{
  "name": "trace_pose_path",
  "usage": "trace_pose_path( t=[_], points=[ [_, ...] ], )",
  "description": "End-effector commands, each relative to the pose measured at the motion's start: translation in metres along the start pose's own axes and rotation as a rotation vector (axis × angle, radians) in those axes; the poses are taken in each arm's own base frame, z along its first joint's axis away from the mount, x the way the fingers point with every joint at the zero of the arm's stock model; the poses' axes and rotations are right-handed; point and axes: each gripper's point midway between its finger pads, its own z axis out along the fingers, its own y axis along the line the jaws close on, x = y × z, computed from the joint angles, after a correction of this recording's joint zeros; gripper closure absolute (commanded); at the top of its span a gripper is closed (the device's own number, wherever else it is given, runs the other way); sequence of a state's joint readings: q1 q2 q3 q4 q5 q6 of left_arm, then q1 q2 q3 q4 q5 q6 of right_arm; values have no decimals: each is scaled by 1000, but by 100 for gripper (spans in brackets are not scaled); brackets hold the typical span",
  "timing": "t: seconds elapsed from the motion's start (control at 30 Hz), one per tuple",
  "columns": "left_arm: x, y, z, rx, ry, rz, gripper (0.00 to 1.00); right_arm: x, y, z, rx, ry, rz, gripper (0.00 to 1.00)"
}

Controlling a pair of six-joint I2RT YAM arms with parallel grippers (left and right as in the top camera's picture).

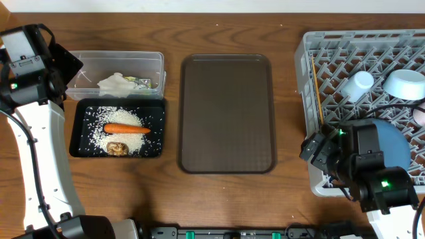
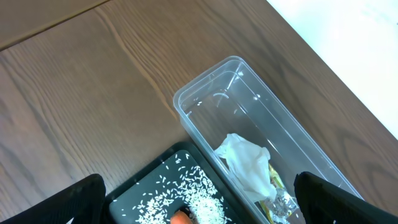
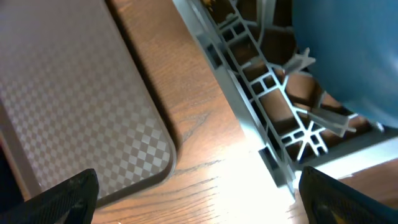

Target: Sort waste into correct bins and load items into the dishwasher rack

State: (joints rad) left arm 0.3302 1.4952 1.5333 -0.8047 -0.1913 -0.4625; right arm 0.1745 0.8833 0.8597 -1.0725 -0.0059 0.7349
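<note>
Clear plastic tub (image 1: 119, 66) is holding crumpled tissue (image 1: 117, 83) and a wrapper (image 1: 143, 83); the black tray (image 1: 82, 129) touching it is carrying rice (image 1: 99, 136), a carrot (image 1: 126, 129) and a brown lump (image 1: 118, 148). The grey rack (image 1: 312, 106) is holding a blue plate (image 1: 393, 143), a white bowl (image 1: 404, 84), a cup (image 1: 358, 85) and chopsticks (image 1: 317, 89). The left gripper (image 2: 199, 208) is hanging wide open over the tub, gripping nothing; the right gripper (image 3: 199, 199) is gaping empty beside the rack's wall. A brown serving tray (image 1: 226, 113) is lying between on the wooden table (image 1: 226, 33).

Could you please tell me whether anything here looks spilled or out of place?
Nothing really stands out. The loose white rice is scattered but stays inside the shallow black rectangular tray, alongside the orange carrot, and the crumpled white tissue lies in the clear plastic tub.
</note>
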Motion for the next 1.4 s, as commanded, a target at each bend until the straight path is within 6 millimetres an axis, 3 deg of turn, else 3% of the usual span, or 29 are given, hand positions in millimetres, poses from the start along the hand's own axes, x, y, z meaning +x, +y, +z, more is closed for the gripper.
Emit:
trace_pose_path(
  t=[0.0, 0.5, 0.83, 1.0, 1.37],
  points=[
    [-2, 3, 1, -18, -8, 17, 2, 6, -3, 2, 19, 24, 34, 1],
    [-2, 3, 1, -18, -8, 17, 2, 31, -18, 0, 71, 133, 37, 1],
    [-2, 3, 1, -18, -8, 17, 2, 22, -20, 2, 83, 74, 1, 1],
    [-2, 3, 1, -18, -8, 17, 2, 14, -10, 14, -30, -34, -79, 1],
    [-2, 3, 1, -18, -8, 17, 2, 21, 17, 51, -431, -317, -239, 1]
  ],
)
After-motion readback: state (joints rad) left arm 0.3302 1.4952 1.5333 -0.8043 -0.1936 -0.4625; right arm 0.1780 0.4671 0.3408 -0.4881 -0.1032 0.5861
